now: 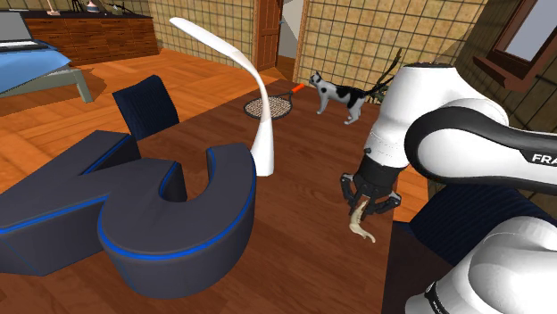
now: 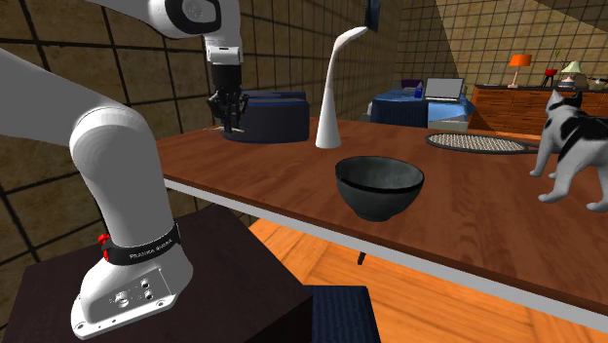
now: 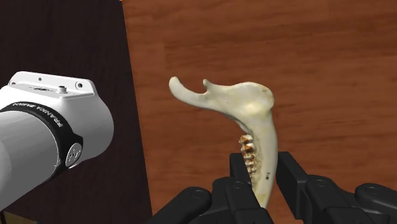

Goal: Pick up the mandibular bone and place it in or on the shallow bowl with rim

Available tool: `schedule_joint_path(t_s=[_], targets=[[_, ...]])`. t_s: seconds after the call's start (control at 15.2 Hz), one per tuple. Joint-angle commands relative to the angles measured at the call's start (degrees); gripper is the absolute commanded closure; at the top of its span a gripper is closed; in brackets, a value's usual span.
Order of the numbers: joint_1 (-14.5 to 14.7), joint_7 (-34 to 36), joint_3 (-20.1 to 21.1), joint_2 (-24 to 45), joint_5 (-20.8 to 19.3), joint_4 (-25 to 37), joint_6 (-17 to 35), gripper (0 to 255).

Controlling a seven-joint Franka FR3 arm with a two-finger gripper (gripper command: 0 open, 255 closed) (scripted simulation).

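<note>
Wooden table in a wood-floored room with tiled walls. A large dark curved block with blue edging lies at the shoulder view's left, and a white bent lamp stands just beside it. A dark glossy bowl with a raised rim rests on the table, well apart from the gripper. The jaws pinch the toothed end of the mandibular bone, which is pale cream and curved, forked at its free end, with a row of brownish teeth. It hangs over the table near the edge by the dark stand.
</note>
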Motion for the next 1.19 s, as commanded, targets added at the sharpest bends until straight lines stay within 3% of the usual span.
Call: schedule_joint_path(t_s=[0.0, 0.4, 1.12], targets=[[-0.25, 0.06, -0.65, -0.23, -0.63, 1.48, -1.74, 255], [-0.82, 0.39, -2.09, -0.35, -2.05, 5.79, -6.14, 255], [-9.72, -14.65, -15.03, 7.64, -13.34, 7.65, -1.95, 255]])
